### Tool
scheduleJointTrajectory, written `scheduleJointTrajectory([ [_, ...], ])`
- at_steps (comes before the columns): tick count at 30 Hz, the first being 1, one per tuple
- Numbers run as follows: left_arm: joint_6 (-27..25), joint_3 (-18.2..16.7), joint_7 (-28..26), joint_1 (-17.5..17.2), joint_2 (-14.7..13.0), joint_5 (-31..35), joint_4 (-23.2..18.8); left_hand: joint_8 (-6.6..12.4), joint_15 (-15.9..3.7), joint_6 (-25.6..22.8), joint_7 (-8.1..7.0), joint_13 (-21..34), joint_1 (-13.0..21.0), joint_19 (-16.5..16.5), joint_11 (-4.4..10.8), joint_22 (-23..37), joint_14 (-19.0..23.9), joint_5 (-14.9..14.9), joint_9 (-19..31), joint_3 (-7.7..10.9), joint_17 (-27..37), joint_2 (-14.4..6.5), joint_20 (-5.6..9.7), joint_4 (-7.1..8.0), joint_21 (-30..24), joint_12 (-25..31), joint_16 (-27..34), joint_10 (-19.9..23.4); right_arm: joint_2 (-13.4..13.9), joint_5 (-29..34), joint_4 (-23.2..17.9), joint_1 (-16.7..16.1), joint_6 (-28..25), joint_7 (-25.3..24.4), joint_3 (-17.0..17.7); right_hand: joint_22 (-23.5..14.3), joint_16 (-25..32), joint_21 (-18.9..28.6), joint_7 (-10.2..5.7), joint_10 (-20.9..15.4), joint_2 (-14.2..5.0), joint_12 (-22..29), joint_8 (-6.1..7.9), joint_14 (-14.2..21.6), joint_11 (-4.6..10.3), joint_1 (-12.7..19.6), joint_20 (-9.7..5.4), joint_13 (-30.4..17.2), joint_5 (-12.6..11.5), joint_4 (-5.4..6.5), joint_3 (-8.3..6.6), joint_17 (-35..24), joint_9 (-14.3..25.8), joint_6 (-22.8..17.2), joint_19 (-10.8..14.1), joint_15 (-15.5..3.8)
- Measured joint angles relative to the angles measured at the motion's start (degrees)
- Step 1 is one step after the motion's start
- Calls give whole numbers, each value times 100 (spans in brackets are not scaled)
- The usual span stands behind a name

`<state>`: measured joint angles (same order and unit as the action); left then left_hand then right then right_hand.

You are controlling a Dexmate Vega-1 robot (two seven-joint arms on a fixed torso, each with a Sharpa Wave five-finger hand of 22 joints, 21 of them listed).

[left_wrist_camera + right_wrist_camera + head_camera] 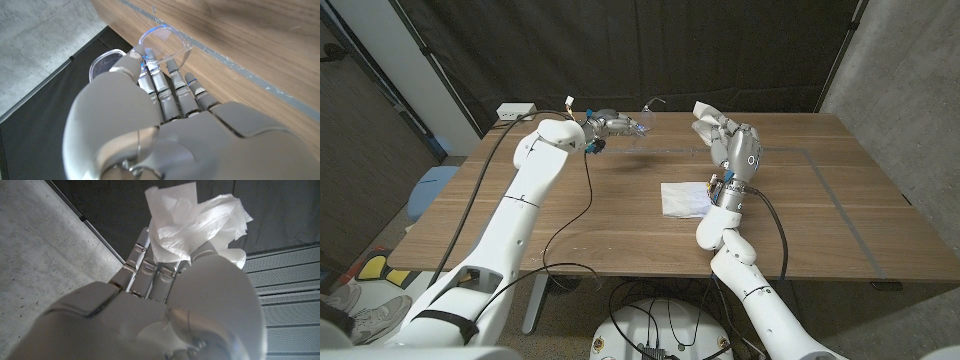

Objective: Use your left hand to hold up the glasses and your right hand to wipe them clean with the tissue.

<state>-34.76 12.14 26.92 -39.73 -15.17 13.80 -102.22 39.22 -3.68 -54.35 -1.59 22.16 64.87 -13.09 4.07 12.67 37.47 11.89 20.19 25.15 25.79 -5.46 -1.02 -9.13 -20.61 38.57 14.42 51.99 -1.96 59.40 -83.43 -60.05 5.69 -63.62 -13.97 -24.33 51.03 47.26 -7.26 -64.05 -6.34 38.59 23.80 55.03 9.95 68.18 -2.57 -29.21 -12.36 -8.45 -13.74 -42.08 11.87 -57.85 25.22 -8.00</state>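
A: Standing by the wooden surface [620, 220] right now. Biggest loose thing on it is a second white tissue sheet [683, 198], lying just beside the right wrist.

B: And the hands?

A: Right hand [735, 143] is raised off the surface, fingers [146, 260] closed around a crumpled tissue [705, 123] that sticks out past the fingertips. Left hand [610, 125] is up over the far edge, pinching the clear glasses [642, 123] by the frame, lenses held above the surface.

B: Touching yet?

A: Nope, tissue and glasses are near each other but apart.
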Motion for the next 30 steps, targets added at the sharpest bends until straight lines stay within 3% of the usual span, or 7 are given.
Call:
scheduleJointTrajectory([
  [3,-4,95,58,146,-1,77,56,0,0,0,1,0,0,0,-1,0,0,0,13,0,35,0,0,0,0,23,21,-1,-107,281,31,-10,136,-11,99,0,0,25,21,-22,7,-2,-1,18,-19,8,0,1,0,-1,1,0,0,-21,0,-18],
  [4,0,133,205,208,-1,254,84,0,0,-1,1,1,43,0,-1,0,0,1,14,0,40,1,0,0,0,23,21,-2,-311,372,89,-27,172,-14,281,0,0,46,21,-22,6,-2,-1,18,-19,9,0,2,0,-16,16,-8,0,-21,0,-18],
  [9,95,252,364,396,12,457,194,-6,0,-30,32,3,43,0,-10,0,0,24,43,0,67,1,0,0,-45,44,21,-11,-655,898,183,-48,377,-26,578,0,0,84,30,-42,-2,-3,-16,30,-39,32,0,2,0,8,40,-29,0,-53,0,-10],
  [29,606,509,847,822,113,895,673,-32,1,-9,71,31,59,0,-17,26,-1,24,71,0,119,-14,0,0,-84,87,21,-66,-1280,1574,438,100,1141,-37,924,-26,47,339,62,-168,48,-71,-21,143,-60,102,-19,56,-44,0,95,-208,0,-124,-20,-60],
  [30,655,516,875,846,129,944,709,-33,1,-9,71,31,59,0,-17,26,-1,24,75,0,119,-15,0,0,-84,87,21,-66,-1398,1609,460,120,1207,-38,977,-26,47,339,62,-179,45,-75,-21,161,-71,119,-19,56,-44,-12,107,-212,0,-124,-20,-78],
])
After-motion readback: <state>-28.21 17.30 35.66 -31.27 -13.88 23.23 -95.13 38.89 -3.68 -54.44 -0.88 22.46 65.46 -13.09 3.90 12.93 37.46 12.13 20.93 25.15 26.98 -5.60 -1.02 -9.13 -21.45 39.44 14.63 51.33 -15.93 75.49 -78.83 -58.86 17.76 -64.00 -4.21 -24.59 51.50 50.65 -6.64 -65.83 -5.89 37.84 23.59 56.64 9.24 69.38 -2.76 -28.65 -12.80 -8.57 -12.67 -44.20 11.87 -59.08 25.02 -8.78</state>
